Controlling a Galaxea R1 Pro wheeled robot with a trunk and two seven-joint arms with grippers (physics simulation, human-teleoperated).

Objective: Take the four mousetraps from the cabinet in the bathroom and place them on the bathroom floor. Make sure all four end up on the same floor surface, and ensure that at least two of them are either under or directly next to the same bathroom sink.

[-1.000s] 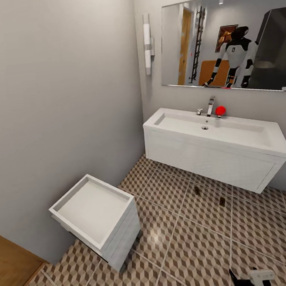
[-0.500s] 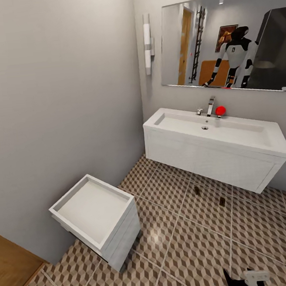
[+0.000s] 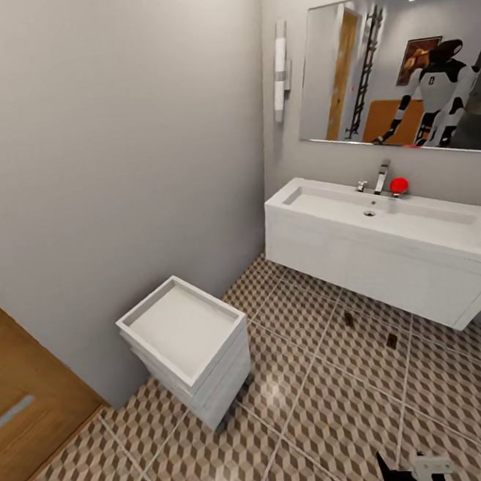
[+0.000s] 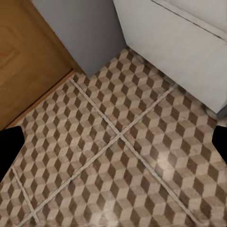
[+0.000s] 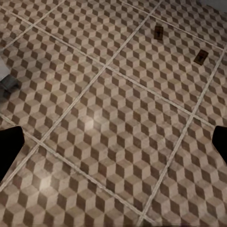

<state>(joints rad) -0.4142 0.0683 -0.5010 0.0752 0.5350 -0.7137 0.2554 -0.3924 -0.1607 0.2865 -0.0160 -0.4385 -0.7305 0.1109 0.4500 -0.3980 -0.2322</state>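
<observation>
Already two mousetraps (image 3: 349,319) (image 3: 391,341) lie on the bathroom floor (image 3: 323,409) just before the sink (image 3: 385,219); both jaws spread, empty; next, judging so, turn to the cabinet (image 3: 29,408) for more.

Two small brown mousetraps (image 3: 349,319) (image 3: 391,341) lie flat on the cube-patterned bathroom floor (image 3: 323,409) below the white sink (image 3: 385,219).

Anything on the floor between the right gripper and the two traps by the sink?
Nothing visible. Bare bathroom floor runs from the right gripper to both mousetraps near the sink. The cabinet sits off to the left.
</observation>
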